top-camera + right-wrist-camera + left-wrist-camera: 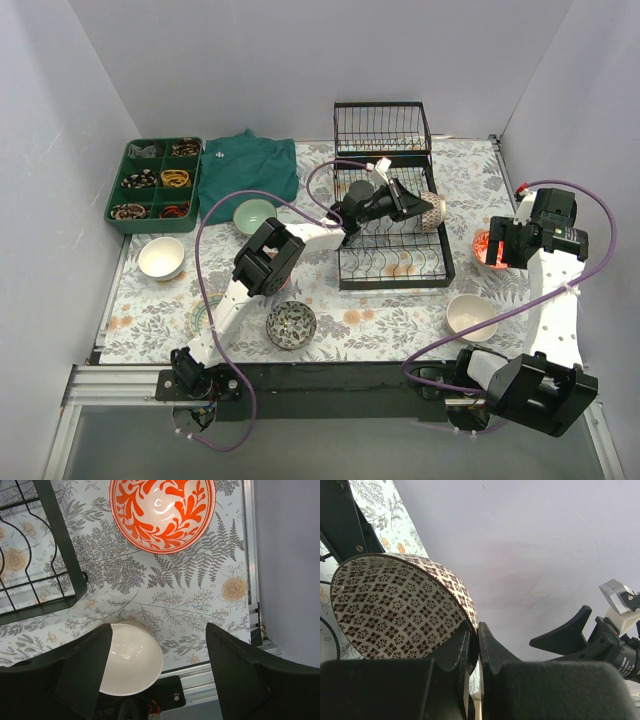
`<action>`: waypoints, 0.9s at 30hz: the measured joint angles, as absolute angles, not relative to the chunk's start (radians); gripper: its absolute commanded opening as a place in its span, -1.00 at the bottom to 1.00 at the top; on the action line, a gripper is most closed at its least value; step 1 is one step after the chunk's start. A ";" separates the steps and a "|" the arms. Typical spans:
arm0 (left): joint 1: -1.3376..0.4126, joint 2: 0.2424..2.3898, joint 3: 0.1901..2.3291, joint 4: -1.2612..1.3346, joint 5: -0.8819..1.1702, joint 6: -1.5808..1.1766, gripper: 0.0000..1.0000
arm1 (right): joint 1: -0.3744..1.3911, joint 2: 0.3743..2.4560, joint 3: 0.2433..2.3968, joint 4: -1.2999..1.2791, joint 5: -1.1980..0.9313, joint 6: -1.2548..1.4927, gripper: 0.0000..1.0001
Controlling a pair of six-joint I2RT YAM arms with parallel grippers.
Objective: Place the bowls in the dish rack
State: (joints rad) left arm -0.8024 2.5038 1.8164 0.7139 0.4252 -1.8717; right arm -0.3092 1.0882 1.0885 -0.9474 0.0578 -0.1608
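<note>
left gripper (474, 630): closed hard on the rim of the brown-patterned bowl (395, 605). One finger sits inside the rim and one outside, with the wall pinched between them.
brown-patterned bowl: tipped up on edge, with the patterned inside facing the left wrist camera. In the top view it's held over the right side of the dish rack (395, 250), near where the main section meets the basket section (382, 128). Can't tell if it touches the wires.
right gripper (159, 627): spread wide, nothing between the fingers (85, 670). It hovers above the surface (200, 600), just right of the rack.
red-orange bowl (162, 510): upright on the surface, close to the rack's right side and beyond the right gripper's fingertips in the wrist view. The top view shows it partly hidden by that gripper.
right cream bowl (131, 657): upright on the surface, off the rack's near-right corner and close to the near edge.
pale green bowl (254, 214): on the surface left of the rack, at the near edge of the green cloth (250, 170).
black-white bowl (291, 324): on the surface near the front edge, just beside the left arm.
left cream bowl (161, 257): on the surface far left, just in front of the green compartment tray (155, 180).
</note>
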 measured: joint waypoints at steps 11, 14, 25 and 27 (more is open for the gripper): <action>-0.796 2.533 1.816 0.785 0.442 -1.885 -1.00 | -0.319 1.088 1.082 -0.940 0.049 -0.161 0.66; -0.795 2.535 1.814 0.788 0.442 -1.892 -1.00 | -0.326 1.088 1.082 -0.940 0.049 -0.161 0.66; -0.774 2.530 1.766 0.797 0.410 -1.918 -1.00 | -0.341 1.088 1.082 -0.940 0.042 -0.160 0.65; -0.768 2.530 1.755 0.789 0.392 -1.925 -1.00 | -0.345 1.088 1.082 -0.940 0.040 -0.160 0.65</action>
